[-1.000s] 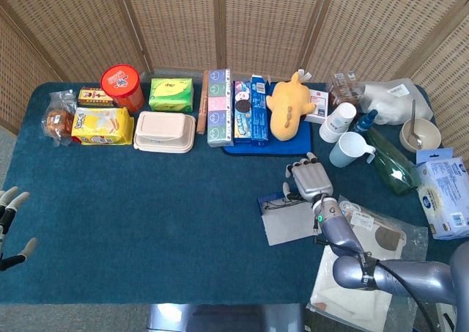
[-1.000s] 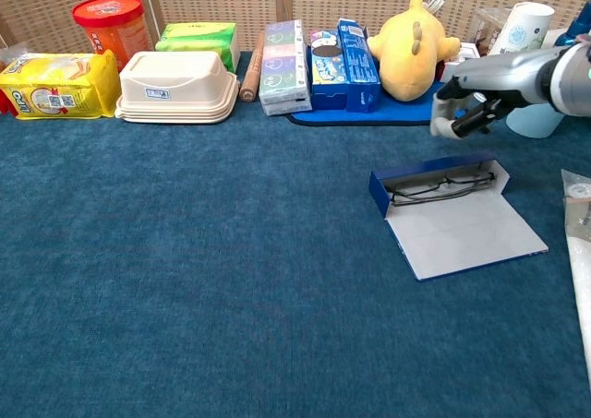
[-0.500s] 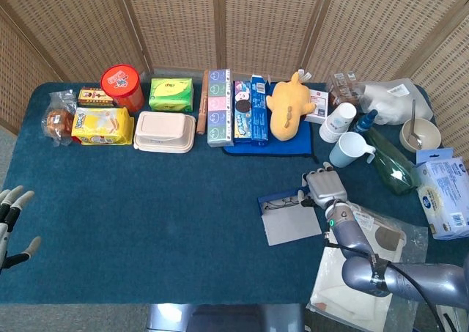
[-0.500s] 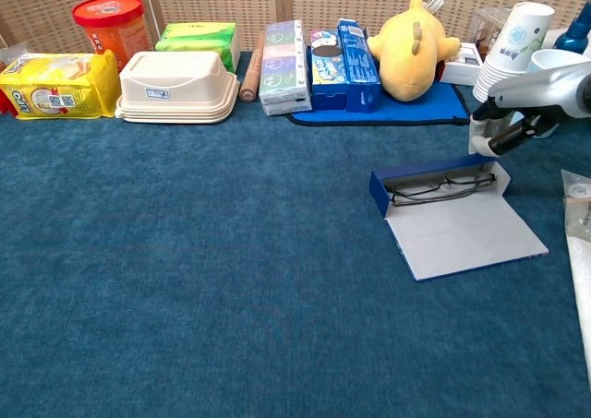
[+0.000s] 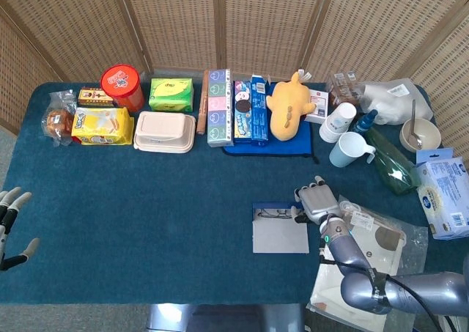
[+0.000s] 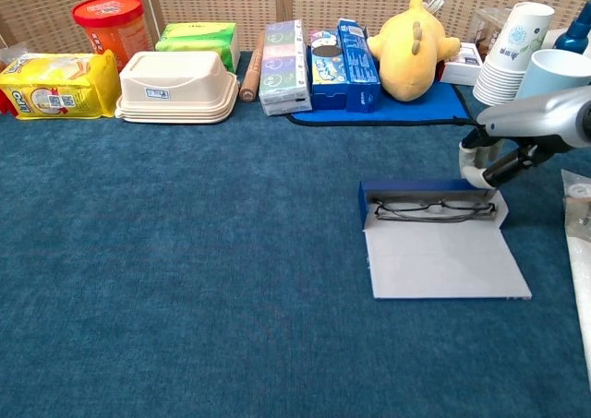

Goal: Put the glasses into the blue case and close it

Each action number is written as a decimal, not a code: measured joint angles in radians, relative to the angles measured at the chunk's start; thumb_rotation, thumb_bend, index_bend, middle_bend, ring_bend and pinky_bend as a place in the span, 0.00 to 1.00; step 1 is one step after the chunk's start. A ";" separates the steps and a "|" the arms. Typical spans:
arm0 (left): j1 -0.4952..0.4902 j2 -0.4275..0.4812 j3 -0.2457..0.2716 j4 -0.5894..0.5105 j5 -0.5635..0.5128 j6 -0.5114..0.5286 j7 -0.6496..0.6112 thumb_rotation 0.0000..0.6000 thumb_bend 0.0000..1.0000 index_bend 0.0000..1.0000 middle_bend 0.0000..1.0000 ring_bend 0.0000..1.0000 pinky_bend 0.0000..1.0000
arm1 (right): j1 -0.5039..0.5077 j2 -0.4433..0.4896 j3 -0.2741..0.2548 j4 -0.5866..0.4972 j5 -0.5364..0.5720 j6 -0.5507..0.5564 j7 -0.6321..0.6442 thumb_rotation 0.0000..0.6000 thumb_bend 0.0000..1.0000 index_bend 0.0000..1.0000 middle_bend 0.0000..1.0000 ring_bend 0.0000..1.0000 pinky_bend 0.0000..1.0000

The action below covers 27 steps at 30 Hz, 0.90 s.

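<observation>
Right hand (image 6: 482, 162): pale, hard-shelled, on a silver arm; we see its fingers bent down at the far right corner of the blue case (image 6: 431, 201); whether they grip it we cannot tell. Beside the fingers lies that flat rectangular case, lid flap open toward the near edge, grey lining showing. Glasses (image 6: 432, 209), thin dark wire, lie folded in its tray. Left hand (image 5: 11, 222): well apart at the table's opposite edge, fingers spread, holding nothing. Beyond the right hand we note a yellow plush toy (image 6: 411, 47) and stacked paper cups (image 6: 512, 46). Table (image 6: 185, 252): napped blue cloth. Behind: woven cane screens (image 5: 220, 20).
</observation>
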 measured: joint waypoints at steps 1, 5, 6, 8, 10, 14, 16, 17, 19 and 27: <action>0.001 0.000 0.001 0.001 0.000 0.001 -0.002 1.00 0.28 0.09 0.06 0.00 0.00 | -0.001 0.000 -0.002 -0.009 -0.006 0.005 -0.002 0.31 0.57 0.33 0.32 0.22 0.09; 0.006 0.001 0.004 0.003 0.003 0.007 -0.007 1.00 0.28 0.09 0.06 0.00 0.00 | -0.008 -0.001 -0.013 -0.048 -0.036 0.019 -0.007 0.31 0.57 0.33 0.32 0.22 0.09; 0.008 0.002 0.005 0.003 0.004 0.009 -0.008 1.00 0.28 0.09 0.06 0.00 0.00 | -0.010 -0.001 -0.017 -0.062 -0.047 0.023 -0.009 0.31 0.57 0.33 0.32 0.22 0.09; 0.012 0.003 0.008 0.005 0.006 0.014 -0.012 1.00 0.28 0.09 0.06 0.00 0.00 | -0.013 0.000 -0.023 -0.087 -0.066 0.029 -0.011 0.31 0.57 0.33 0.32 0.22 0.09; 0.016 0.004 0.010 0.006 0.008 0.017 -0.015 1.00 0.28 0.09 0.06 0.00 0.00 | -0.019 0.002 -0.030 -0.115 -0.089 0.037 -0.013 0.31 0.57 0.33 0.32 0.22 0.09; 0.021 0.006 0.013 0.008 0.008 0.021 -0.018 1.00 0.28 0.09 0.06 0.00 0.00 | -0.028 0.005 -0.037 -0.141 -0.126 0.043 -0.009 0.31 0.57 0.33 0.32 0.22 0.09; 0.023 0.008 0.014 0.006 0.012 0.025 -0.019 1.00 0.28 0.09 0.06 0.00 0.00 | -0.029 0.001 -0.031 -0.140 -0.147 0.040 0.001 0.31 0.57 0.33 0.32 0.22 0.09; 0.024 0.009 0.015 0.005 0.015 0.027 -0.019 1.00 0.28 0.09 0.06 0.00 0.00 | -0.026 -0.004 -0.020 -0.132 -0.157 0.034 0.007 0.31 0.57 0.33 0.32 0.22 0.09; 0.026 0.011 0.016 0.003 0.017 0.031 -0.018 1.00 0.28 0.09 0.06 0.00 0.00 | -0.020 -0.012 -0.004 -0.116 -0.164 0.018 0.015 0.31 0.57 0.33 0.32 0.22 0.09; 0.036 0.015 0.022 0.001 0.015 0.037 -0.016 1.00 0.28 0.09 0.06 0.00 0.00 | 0.048 -0.062 0.047 -0.024 -0.123 -0.079 0.025 0.31 0.58 0.33 0.32 0.22 0.09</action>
